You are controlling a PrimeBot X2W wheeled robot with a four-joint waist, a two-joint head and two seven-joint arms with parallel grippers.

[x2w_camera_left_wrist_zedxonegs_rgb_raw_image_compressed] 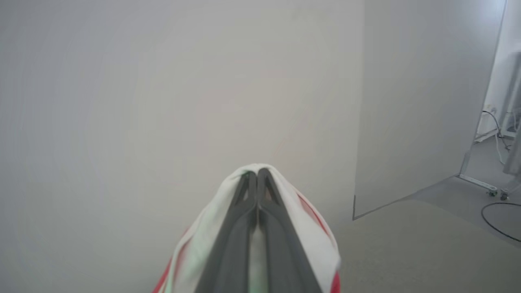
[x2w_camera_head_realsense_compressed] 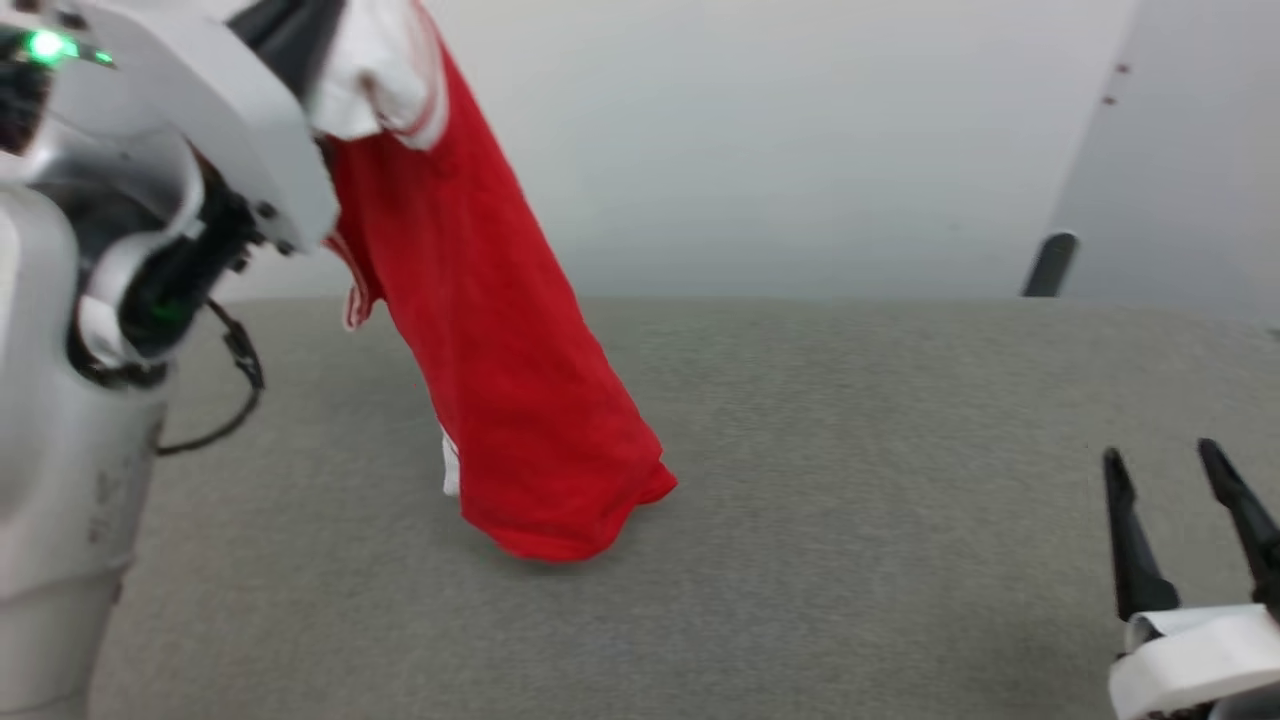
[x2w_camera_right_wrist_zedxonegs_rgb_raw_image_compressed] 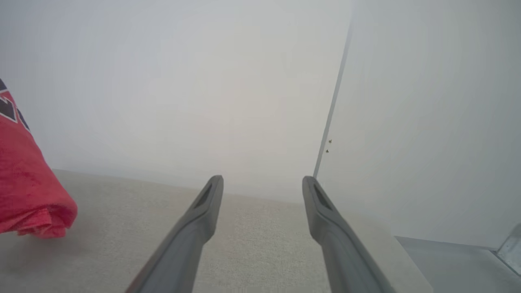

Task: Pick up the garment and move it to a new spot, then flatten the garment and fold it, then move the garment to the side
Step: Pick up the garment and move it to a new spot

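Head view: the garment (x2w_camera_head_realsense_compressed: 500, 380) is seen hanging as a long red drape from the left pincer (x2w_camera_left_wrist_zedxonegs_rgb_raw_image_compressed: 257, 173), which is pressed together on a white sleeve held high at the upper left. Its lower hem is judged to brush the grey surface (x2w_camera_head_realsense_compressed: 850, 520), though contact cannot be settled. The right pincer (x2w_camera_head_realsense_compressed: 1160, 452) is held spread and empty, low at the right, well apart from the cloth.

The first step, carrying the garment to a new spot, is judged to be in hand. Next, a controlled lowering is called for, so that the cloth is laid out rather than bunched, with the free pincer brought in for flattening.

The garment's top is cut off by the frame edge, the print is mostly turned away, and the head view is blurred.
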